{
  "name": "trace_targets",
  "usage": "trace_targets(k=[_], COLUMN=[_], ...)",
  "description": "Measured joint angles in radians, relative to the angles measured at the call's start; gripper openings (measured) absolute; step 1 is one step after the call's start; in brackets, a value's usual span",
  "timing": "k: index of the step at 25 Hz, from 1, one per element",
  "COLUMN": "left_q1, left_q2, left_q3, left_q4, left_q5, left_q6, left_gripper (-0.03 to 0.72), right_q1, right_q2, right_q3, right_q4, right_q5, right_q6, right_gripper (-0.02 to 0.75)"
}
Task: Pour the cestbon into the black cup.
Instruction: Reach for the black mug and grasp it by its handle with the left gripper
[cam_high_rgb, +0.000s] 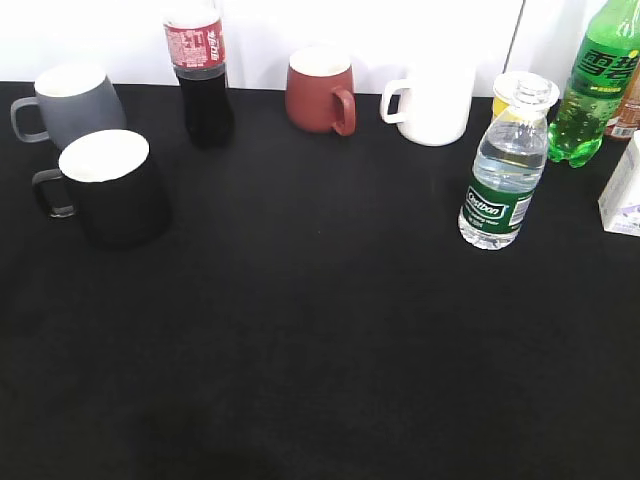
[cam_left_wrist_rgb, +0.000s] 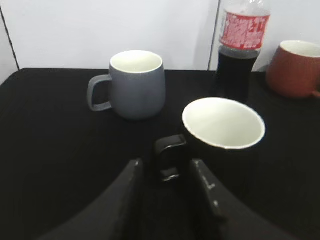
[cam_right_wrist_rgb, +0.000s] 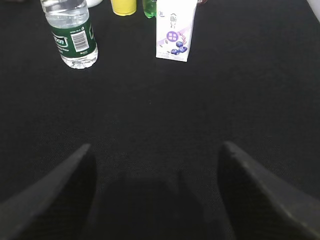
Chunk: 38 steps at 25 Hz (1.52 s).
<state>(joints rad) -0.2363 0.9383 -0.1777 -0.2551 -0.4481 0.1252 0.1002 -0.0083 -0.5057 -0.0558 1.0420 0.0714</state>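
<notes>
Left gripper (cam_left_wrist_rgb: 165, 175): fingers slightly apart, still short of the black cup's handle, not gripping it.
Right gripper (cam_right_wrist_rgb: 155, 155): fingers wide apart over bare black table (cam_high_rgb: 320, 350), holding nothing.
Black cup (cam_high_rgb: 112, 187): upright near the table's left edge, grey mug (cam_high_rgb: 72, 103) just behind.
Cestbon (cam_high_rgb: 506, 170): upright near the right edge, cap off, beside a small carton (cam_right_wrist_rgb: 174, 36).
</notes>
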Motion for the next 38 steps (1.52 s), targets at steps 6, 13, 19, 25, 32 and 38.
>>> trace_targets(k=[6, 13, 19, 25, 32, 38], left_q1=[-0.001, -0.001, -0.001, -0.001, 0.030, 0.106], left_q2=[0.206, 0.643, 0.889, 0.871, 0.871, 0.917], left_q3=[0.002, 0.001, -0.045, -0.061, -0.155, -0.165], left_q4=[-0.001, 0.120, 0.108, 0.108, 0.113, 0.262], left_q5=[-0.205, -0.632, -0.753, -0.759, -0.752, -0.757], left_q6=[0.000, -0.152, -0.192, -0.210, -0.211, -0.211], left_gripper=[0.241, 0.334, 0.342, 0.335, 0.335, 0.334], right_q1=[0.000, 0.000, 0.000, 0.000, 0.000, 0.000], right_q2=[0.000, 0.000, 0.000, 0.000, 0.000, 0.000], right_q3=[0.000, 0.000, 0.000, 0.000, 0.000, 0.000], right_q4=[0.000, 0.000, 0.000, 0.000, 0.000, 0.000], right_q5=[0.000, 0.000, 0.000, 0.000, 0.000, 0.000], right_q6=[0.000, 0.000, 0.000, 0.000, 0.000, 0.000], right_gripper=[0.574, 0.574, 0.574, 0.574, 0.574, 0.574])
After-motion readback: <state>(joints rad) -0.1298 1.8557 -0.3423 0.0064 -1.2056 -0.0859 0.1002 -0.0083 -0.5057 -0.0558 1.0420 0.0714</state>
